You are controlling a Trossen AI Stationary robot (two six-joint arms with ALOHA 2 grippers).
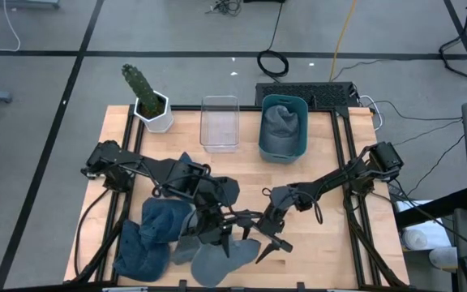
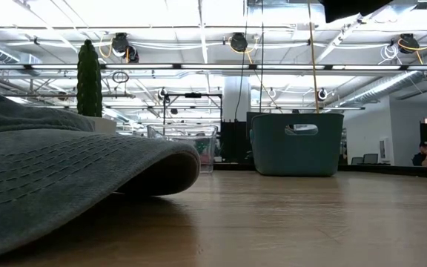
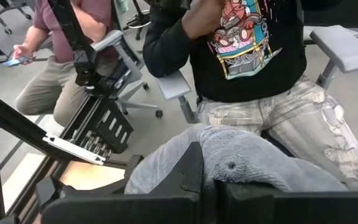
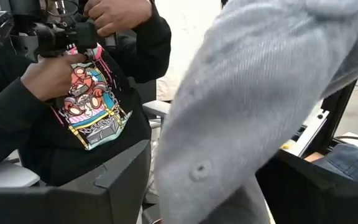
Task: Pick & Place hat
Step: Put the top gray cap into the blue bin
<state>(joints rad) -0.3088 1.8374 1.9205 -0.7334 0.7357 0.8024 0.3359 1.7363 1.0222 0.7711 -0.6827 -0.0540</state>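
Note:
A light grey hat (image 1: pixel 217 264) sits near the table's near edge, between both grippers. My left gripper (image 1: pixel 222 237) is shut on it. In the left wrist view the hat's crown and an eyelet (image 3: pixel 232 166) rise just past the fingers. My right gripper (image 1: pixel 270 247) is open beside the hat. In the right wrist view the grey cloth (image 4: pixel 247 93) fills the space between its spread fingers. Whether they touch it, I cannot tell. Two blue denim hats (image 1: pixel 156 235) lie on the table's left part, and a dark blue one (image 1: pixel 221 191) lies under my left arm. My left gripper holds the grey hat at the crown's edge (image 3: pixel 197 163), with a dark finger (image 3: pixel 190 177) against the cloth. It comes at a slant, pointing toward the table's near edge. The gripper body hides the pinch itself. The crown stands up past the fingers.
A teal bin (image 1: pixel 283 146) with a grey hat inside stands at the far edge, with a clear container (image 1: pixel 220 123) to its left and a potted cactus (image 1: pixel 151 101) at the far left corner. A hat brim (image 2: pixel 65 178) fills the low view's left. People sit beyond the near edge.

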